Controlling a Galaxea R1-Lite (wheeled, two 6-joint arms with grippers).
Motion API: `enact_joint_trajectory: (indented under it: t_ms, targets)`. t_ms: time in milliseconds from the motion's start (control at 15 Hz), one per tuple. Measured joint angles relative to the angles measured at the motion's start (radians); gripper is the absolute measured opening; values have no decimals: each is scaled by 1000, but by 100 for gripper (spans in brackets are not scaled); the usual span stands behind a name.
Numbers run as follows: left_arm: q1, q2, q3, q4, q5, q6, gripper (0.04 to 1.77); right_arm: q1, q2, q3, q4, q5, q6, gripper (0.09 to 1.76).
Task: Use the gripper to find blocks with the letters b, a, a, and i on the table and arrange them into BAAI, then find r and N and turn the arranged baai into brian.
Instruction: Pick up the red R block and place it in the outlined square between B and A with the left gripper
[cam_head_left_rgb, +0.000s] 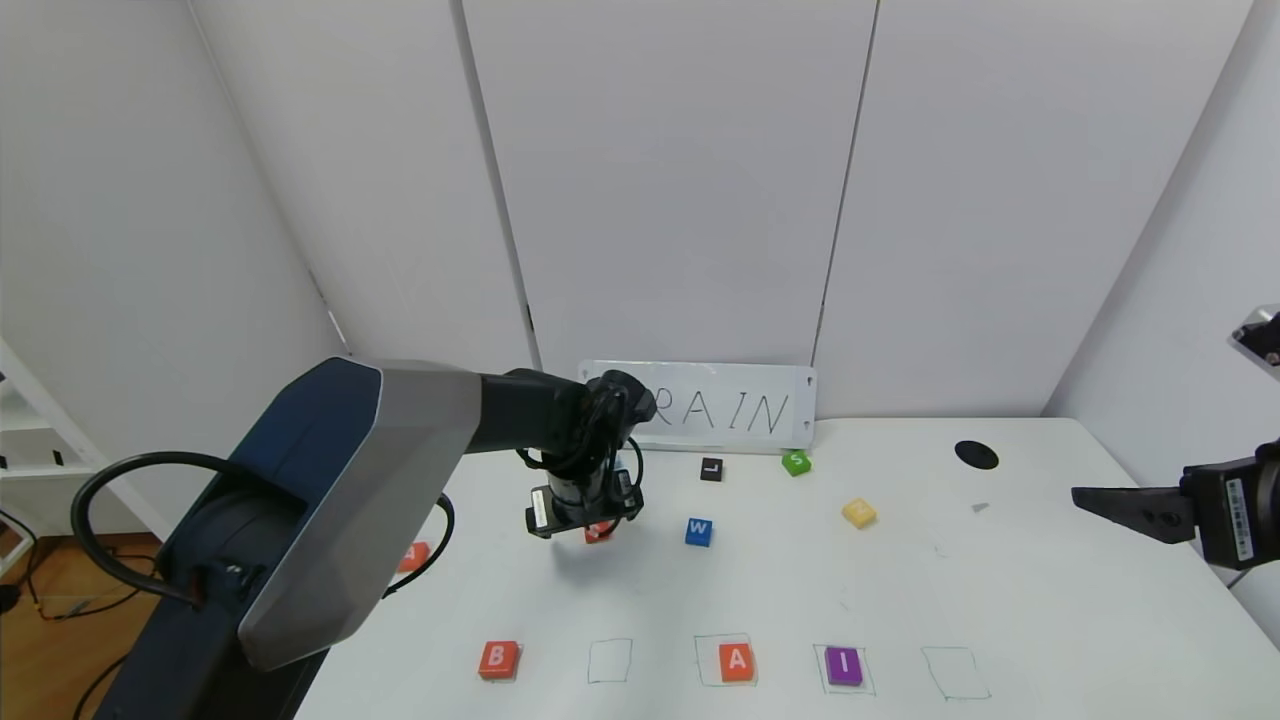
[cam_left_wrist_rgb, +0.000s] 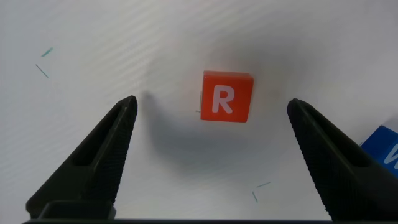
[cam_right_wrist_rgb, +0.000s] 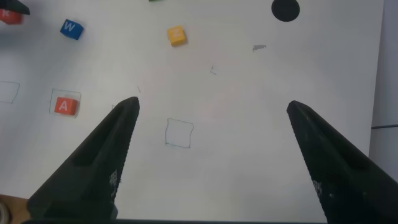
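The orange-red R block (cam_left_wrist_rgb: 226, 96) lies flat on the white table (cam_head_left_rgb: 1050, 600). My left gripper (cam_left_wrist_rgb: 212, 104) hangs open just above it, one finger on each side, not touching. In the head view this gripper (cam_head_left_rgb: 585, 522) hides most of the R block (cam_head_left_rgb: 601, 533). In the front row B (cam_head_left_rgb: 498, 660), A (cam_head_left_rgb: 737, 662) and purple I (cam_head_left_rgb: 843, 666) lie by pen-drawn squares. A second orange-red block (cam_head_left_rgb: 414, 556) shows partly behind my left arm. The pale yellow N block (cam_head_left_rgb: 858, 513) lies right of centre. My right gripper (cam_head_left_rgb: 1095, 497) hovers open and empty at the right edge.
A blue W block (cam_head_left_rgb: 698, 531) lies close right of the R block. A black L block (cam_head_left_rgb: 711, 469) and a green S block (cam_head_left_rgb: 796, 462) lie further back. A "BRAIN" sign (cam_head_left_rgb: 740, 412) leans on the wall. Empty outlines (cam_head_left_rgb: 610, 660) (cam_head_left_rgb: 955, 672) lie between B and A and right of I. A black hole (cam_head_left_rgb: 976, 455) is back right.
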Motion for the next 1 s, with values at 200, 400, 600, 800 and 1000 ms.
enact_joint_trajectory:
  t_ms: [200,400,600,800,1000]
  targets:
    - [0,3,3,3,-4,13,172,0,-1,0,0,0,0,171]
    - [0,11,1,1,-6,13,172,0,-1,0,0,1,-1,171]
    - [0,15,1,10,-9,12,124,0,-1,0,0,0,0,171]
    - [1,15,4,-2,-9,11,88,0,-1,1,0,0,-2,171]
    - [0,15,4,-3,-9,11,49,0,-1,2,-1,0,-2,171]
